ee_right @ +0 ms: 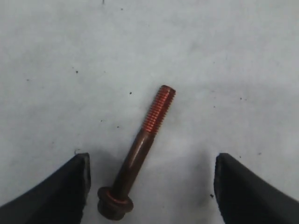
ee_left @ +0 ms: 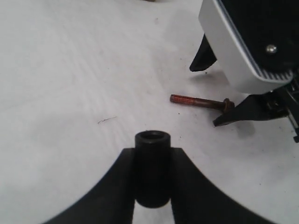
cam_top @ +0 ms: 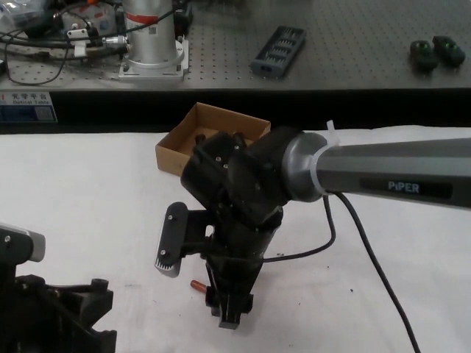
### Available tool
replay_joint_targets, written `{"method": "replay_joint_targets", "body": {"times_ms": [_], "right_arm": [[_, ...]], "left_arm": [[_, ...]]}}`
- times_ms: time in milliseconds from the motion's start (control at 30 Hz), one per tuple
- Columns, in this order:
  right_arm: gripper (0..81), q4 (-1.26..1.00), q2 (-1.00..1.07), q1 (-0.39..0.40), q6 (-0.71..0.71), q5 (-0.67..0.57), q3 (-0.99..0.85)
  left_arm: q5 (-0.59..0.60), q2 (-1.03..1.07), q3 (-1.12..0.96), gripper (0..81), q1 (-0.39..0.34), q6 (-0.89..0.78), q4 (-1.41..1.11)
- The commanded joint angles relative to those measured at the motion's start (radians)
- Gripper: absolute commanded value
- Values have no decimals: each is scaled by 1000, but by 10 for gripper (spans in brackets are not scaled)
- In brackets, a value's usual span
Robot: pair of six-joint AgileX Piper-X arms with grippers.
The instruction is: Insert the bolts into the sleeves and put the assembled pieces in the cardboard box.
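Observation:
A black sleeve [ee_left: 152, 175] stands upright, open end showing, with my left gripper [ee_left: 152, 156] shut on its sides. A copper-coloured bolt [ee_right: 140, 149] lies flat on the white cloth [cam_top: 88, 191], its flanged head nearest the right wrist camera. My right gripper [ee_right: 152, 163] hangs open just above it, one finger on each side. In the left wrist view the bolt [ee_left: 201, 101] lies beyond the sleeve, between the right gripper's fingertips [ee_left: 236, 115]. From above, the bolt's threaded end [cam_top: 197, 285] pokes out beside the right gripper [cam_top: 229, 312]. The cardboard box [cam_top: 176, 143] sits behind that arm.
The left arm [cam_top: 51, 316] fills the near left corner. A black cable [cam_top: 368, 250] trails from the right arm across the cloth. On the far perforated bench stand a silver post [cam_top: 151, 33], a blue-grey rack [cam_top: 278, 48] and two dark green parts [cam_top: 438, 51].

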Motion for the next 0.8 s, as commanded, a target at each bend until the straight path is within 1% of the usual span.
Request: {"method": "replay_joint_targets", "body": {"times_ms": [0, 167, 200, 233, 267, 500, 600, 633, 700, 733, 767], "right_arm": [[445, -30, 0, 0, -2, -23, -9], [101, -78, 0, 0, 22, 9, -9], [45, -85, 0, 0, 29, 16, -9], [24, -90, 0, 0, 38, 23, -9], [62, -94, 0, 0, 47, 34, -9], [61, -73, 0, 0, 67, 36, -9], [60, -47, 0, 0, 67, 67, -9], [57, -42, 0, 0, 71, 88, -9], [17, -37, 0, 0, 93, 139, -9], [11, -37, 0, 0, 100, 152, -9], [59, -32, 0, 0, 105, 155, -9]], "left_arm": [[-10, -9, 0, 7, -2, 16, 5], [-10, -9, 0, 7, -2, 19, 13], [-10, -9, 0, 7, -2, 19, 13], [-10, -9, 0, 7, -2, 19, 13], [-10, -9, 0, 7, -2, 19, 13], [-10, -9, 0, 7, -2, 19, 13], [-10, -9, 0, 7, -2, 19, 13], [-10, -9, 0, 7, -2, 19, 13], [-10, -9, 0, 7, -2, 19, 13], [-9, -9, 0, 7, -2, 19, 13], [-7, -9, 0, 7, -2, 19, 13]]}}
